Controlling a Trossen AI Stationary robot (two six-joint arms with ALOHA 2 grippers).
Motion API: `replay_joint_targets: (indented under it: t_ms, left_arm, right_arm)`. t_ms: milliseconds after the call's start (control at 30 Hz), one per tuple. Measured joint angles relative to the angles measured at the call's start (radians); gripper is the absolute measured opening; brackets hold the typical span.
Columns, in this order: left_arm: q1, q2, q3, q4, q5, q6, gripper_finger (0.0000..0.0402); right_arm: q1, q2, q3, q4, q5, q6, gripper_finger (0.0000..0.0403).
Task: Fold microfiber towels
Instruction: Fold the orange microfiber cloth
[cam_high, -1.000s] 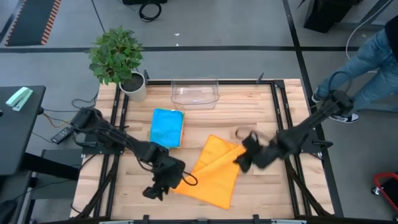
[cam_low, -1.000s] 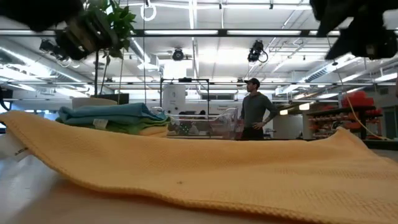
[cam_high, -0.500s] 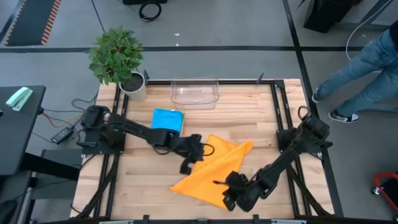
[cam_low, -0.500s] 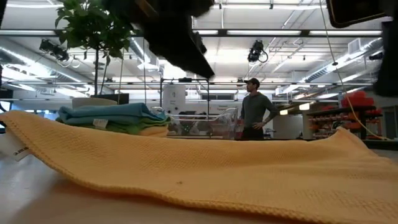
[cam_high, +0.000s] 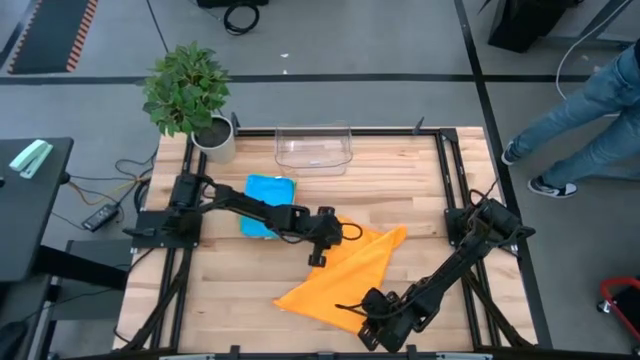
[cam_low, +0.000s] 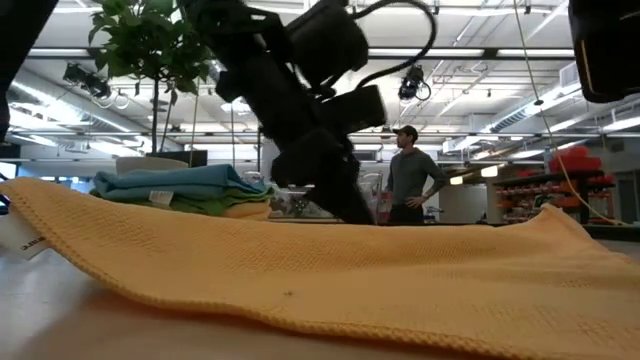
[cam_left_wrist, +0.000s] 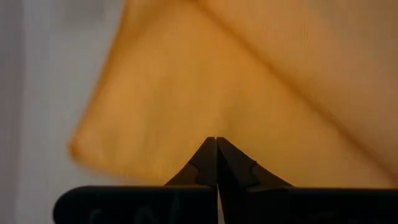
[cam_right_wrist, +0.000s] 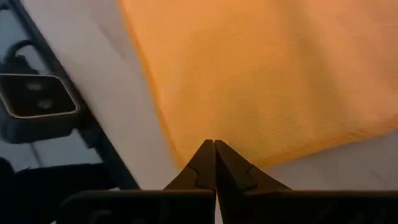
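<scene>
Grey floor (cam_high: 400, 50) around the wooden table (cam_high: 420, 190), potted plant (cam_high: 187, 92), ceiling strip lights (cam_low: 330, 52), a person (cam_low: 408, 175) standing

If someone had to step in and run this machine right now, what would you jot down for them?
Left gripper: fingers shut, at the upper left edge of the orange towel.
Right gripper: fingers shut, at the towel's corner near the table's front edge.
Whether either one pinches cloth cannot be told.
The orange towel lies mid-table, partly folded and skewed.
A stack with the blue towel on top sits behind it; the clear bin stands at the back.
Done: the stack. Left: finish folding the orange towel.
</scene>
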Motion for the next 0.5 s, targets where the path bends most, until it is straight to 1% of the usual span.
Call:
replay_joint_targets:
  t_ms: [33, 100, 133, 200, 267, 367, 500]
  left_arm:
    - [-0.003, 0.007, 0.013, 0.004, -0.018, 0.014, 0.0006]
    - [-0.005, 0.020, 0.043, -0.064, -0.039, 0.037, 0.0004]
    - [-0.005, 0.037, 0.067, -0.055, -0.044, 0.039, 0.0004]
    - [0.001, 0.040, 0.088, -0.147, -0.062, 0.047, 0.0005]
    - [0.014, 0.062, 0.121, -0.172, -0.075, 0.049, 0.0005]
    - [0.041, 0.061, 0.131, -0.259, -0.086, 0.038, 0.0004]
    - [0.067, 0.068, 0.136, -0.293, -0.086, 0.038, 0.0006]
  right_arm:
    - [0.001, 0.004, -0.001, -0.002, -0.008, 0.002, 0.0004]
    - [0.002, 0.005, 0.000, 0.003, -0.018, 0.007, 0.0003]
    - [0.004, 0.005, 0.000, -0.005, -0.020, 0.007, 0.0003]
    - [0.004, 0.006, -0.001, -0.006, -0.025, 0.011, 0.0003]
    - [0.007, 0.008, -0.001, -0.019, -0.033, 0.014, 0.0003]
    - [0.004, 0.019, 0.001, -0.014, -0.052, 0.027, 0.0003]
    - [0.003, 0.024, 0.002, -0.021, -0.065, 0.037, 0.0003]
